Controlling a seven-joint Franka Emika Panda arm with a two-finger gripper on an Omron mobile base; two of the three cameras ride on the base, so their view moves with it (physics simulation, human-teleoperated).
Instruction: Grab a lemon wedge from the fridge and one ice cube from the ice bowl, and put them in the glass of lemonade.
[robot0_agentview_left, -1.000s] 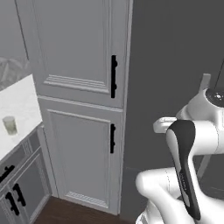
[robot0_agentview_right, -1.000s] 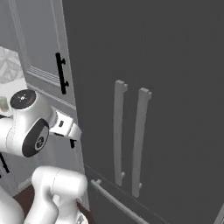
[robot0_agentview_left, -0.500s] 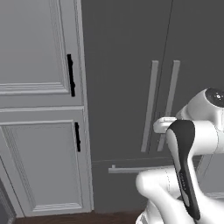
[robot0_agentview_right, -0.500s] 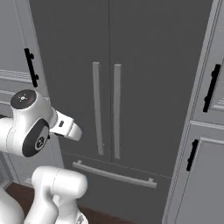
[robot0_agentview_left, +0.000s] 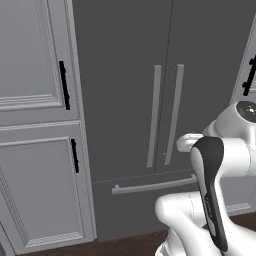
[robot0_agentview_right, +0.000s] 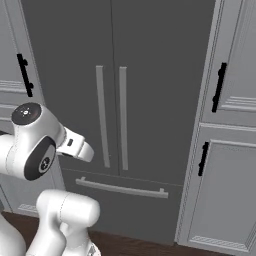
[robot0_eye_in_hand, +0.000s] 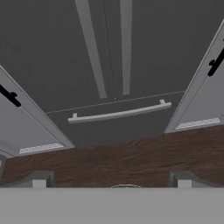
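The fridge (robot0_agentview_left: 150, 90) stands shut, its two doors meeting at a centre seam, light grey cabinets (robot0_agentview_right: 225, 150) on either side of it. Just beside that seam hang two long pale bar handles (robot0_agentview_right: 111, 117), and below them a horizontal drawer bar (robot0_eye_in_hand: 119, 113). The doors look heavy and stiff, the bars smooth, so a grip around a bar's middle seems best. The lemon wedge is presumably behind the doors. The gripper (robot0_eye_in_hand: 111, 181) points at the floor before the fridge, jaws wide and empty.
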